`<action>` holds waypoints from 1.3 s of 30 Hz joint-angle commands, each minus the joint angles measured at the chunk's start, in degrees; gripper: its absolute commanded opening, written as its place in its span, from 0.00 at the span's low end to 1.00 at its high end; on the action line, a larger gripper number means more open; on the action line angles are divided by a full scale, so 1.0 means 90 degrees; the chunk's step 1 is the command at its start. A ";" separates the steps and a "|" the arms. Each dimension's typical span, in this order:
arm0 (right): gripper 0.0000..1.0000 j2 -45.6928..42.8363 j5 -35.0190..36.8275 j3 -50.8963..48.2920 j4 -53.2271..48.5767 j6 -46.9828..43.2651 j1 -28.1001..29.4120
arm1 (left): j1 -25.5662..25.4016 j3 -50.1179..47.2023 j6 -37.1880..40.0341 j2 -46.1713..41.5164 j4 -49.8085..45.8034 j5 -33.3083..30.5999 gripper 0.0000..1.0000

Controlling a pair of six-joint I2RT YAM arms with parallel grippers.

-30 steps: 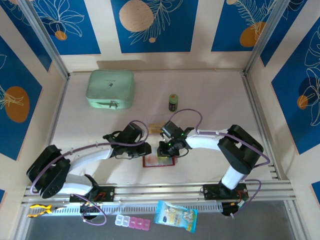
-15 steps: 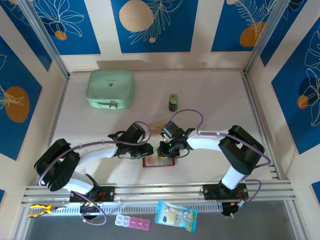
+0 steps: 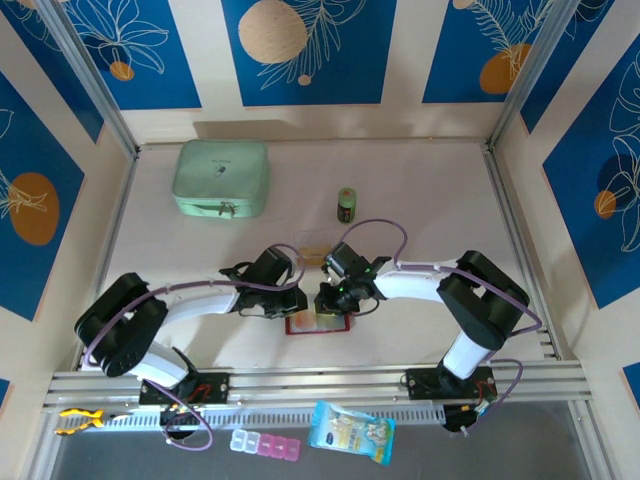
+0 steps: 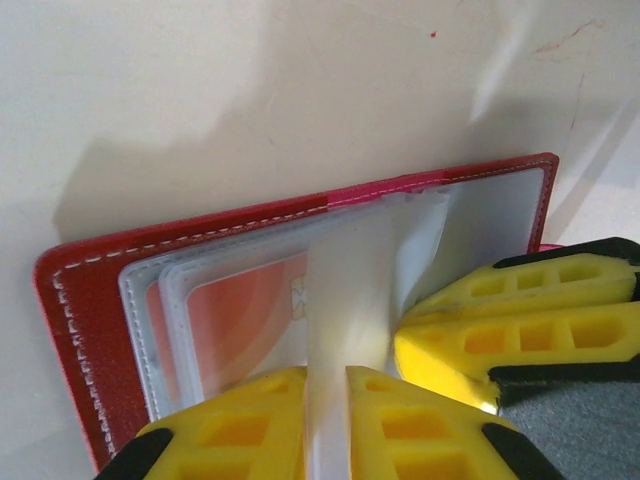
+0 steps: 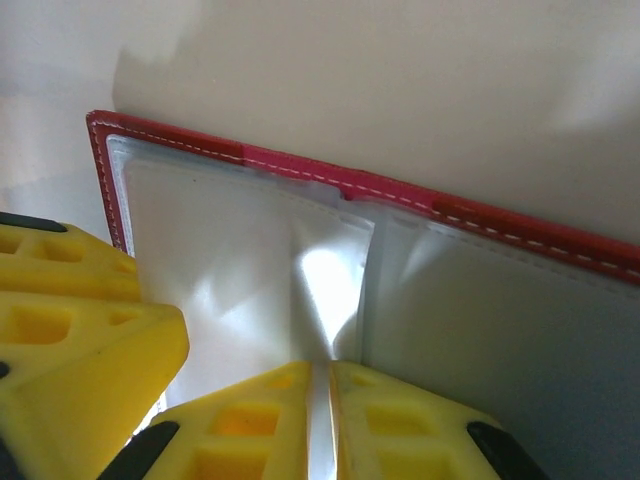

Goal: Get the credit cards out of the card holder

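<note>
The card holder (image 3: 300, 325) is lying open and flat on the pale counter (image 3: 430, 190), near its front edge and between the two arms, with its clear plastic sleeves facing up. The left tool (image 4: 328, 385), on the holder's left side, is pinching one clear sleeve (image 4: 345, 290) between its yellow fingers (image 4: 230, 435). Its jaws are standing almost together, with only the thin plastic leaf between them. The right tool (image 5: 322, 375), on the opposite side, is gripping a clear leaf in the same way, its jaws likewise nearly closed on the plastic. Whether both are holding the same leaf cannot be told. The two tools are sitting just beside each other over the holder's middle. A tan-orange credit card (image 4: 245, 320) is sitting inside a sleeve of the holder, partly under the left tool's fingers. Whether the pinched leaves are carrying cards is unclear. Well apart, at the counter's far left, a mint-green zip case (image 3: 220, 178) is resting, and a small green container (image 3: 346, 204) is standing upright farther right.
</note>
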 commanded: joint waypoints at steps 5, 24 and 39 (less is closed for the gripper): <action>0.17 -0.0564 0.0130 -0.0142 -0.0113 -0.0042 0.0097 | -0.0114 0.0351 -0.0062 -0.0137 -0.0257 0.0120 0.17; 0.17 -0.2396 0.0806 -0.0840 -0.0948 -0.0146 -0.0537 | -0.0495 0.1252 -0.0029 0.0397 -0.0548 0.0162 0.18; 0.18 -0.4136 0.0551 -0.1709 -0.1505 -0.0195 -0.1430 | -0.0700 0.1936 0.0110 0.1497 -0.0457 0.0404 0.17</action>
